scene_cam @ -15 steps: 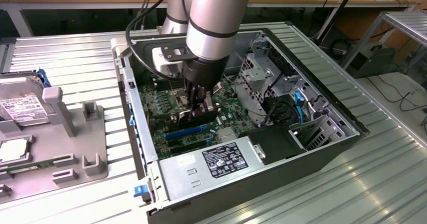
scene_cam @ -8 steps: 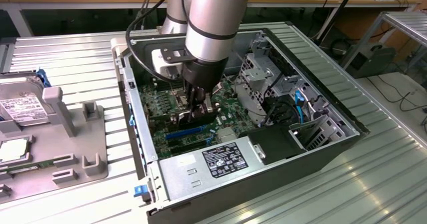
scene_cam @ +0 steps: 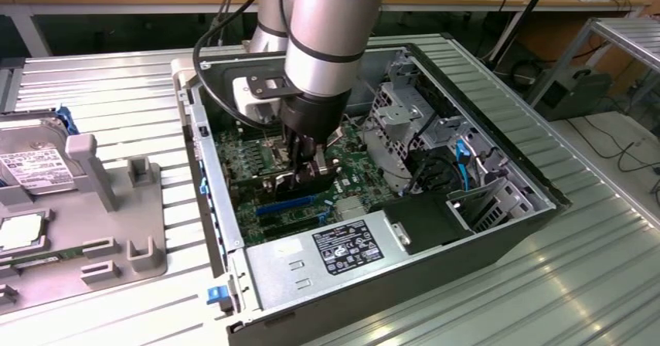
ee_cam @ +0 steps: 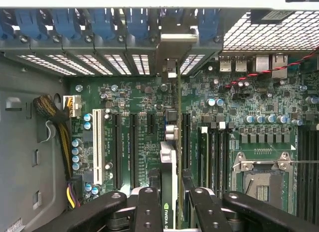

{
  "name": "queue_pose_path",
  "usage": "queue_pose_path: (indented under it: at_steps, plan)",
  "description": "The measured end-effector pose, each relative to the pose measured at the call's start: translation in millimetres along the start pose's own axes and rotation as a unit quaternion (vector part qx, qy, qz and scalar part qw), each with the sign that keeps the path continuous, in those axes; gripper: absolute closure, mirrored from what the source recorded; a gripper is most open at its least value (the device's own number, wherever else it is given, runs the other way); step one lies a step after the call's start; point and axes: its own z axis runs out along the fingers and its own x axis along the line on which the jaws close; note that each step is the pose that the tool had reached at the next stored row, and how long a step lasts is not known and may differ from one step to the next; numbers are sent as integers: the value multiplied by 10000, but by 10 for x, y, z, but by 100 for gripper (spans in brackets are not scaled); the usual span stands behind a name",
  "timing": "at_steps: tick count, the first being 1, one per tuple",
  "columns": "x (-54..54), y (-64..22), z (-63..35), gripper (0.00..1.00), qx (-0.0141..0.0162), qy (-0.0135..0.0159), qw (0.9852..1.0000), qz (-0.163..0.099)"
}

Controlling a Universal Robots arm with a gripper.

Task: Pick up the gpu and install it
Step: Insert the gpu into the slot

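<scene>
The ribbed metal table (scene_cam: 577, 284) carried the open computer case (scene_cam: 495, 245); a grey parts tray (scene_cam: 134, 238) lay beside it.

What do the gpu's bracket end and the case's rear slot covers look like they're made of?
The gpu, gripped edge-on in the hand, ends in a bracket that looks like bare silvery sheet metal: dull grey sheen, folded tab. The slot covers look like perforated grey sheet metal with punched vent holes; their blue clips look like plastic.

– What colours sit inside the case (scene_cam: 536, 184)?
– Green motherboard (ee_cam: 144, 100), blue slot clips (ee_cam: 104, 22), a white slot (ee_cam: 96, 142)
– And the gripper (ee_cam: 170, 197)?
– Black fingers (ee_cam: 148, 204), gripping the black gpu (ee_cam: 169, 157)
</scene>
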Motion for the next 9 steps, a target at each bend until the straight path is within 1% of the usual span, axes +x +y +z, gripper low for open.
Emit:
queue_pose_path:
  at_steps: [6, 9]
  plan:
    - [2, -3, 5, 73, 0, 0, 10000, 5]
    - [8, -7, 6, 73, 0, 5, 10000, 21]
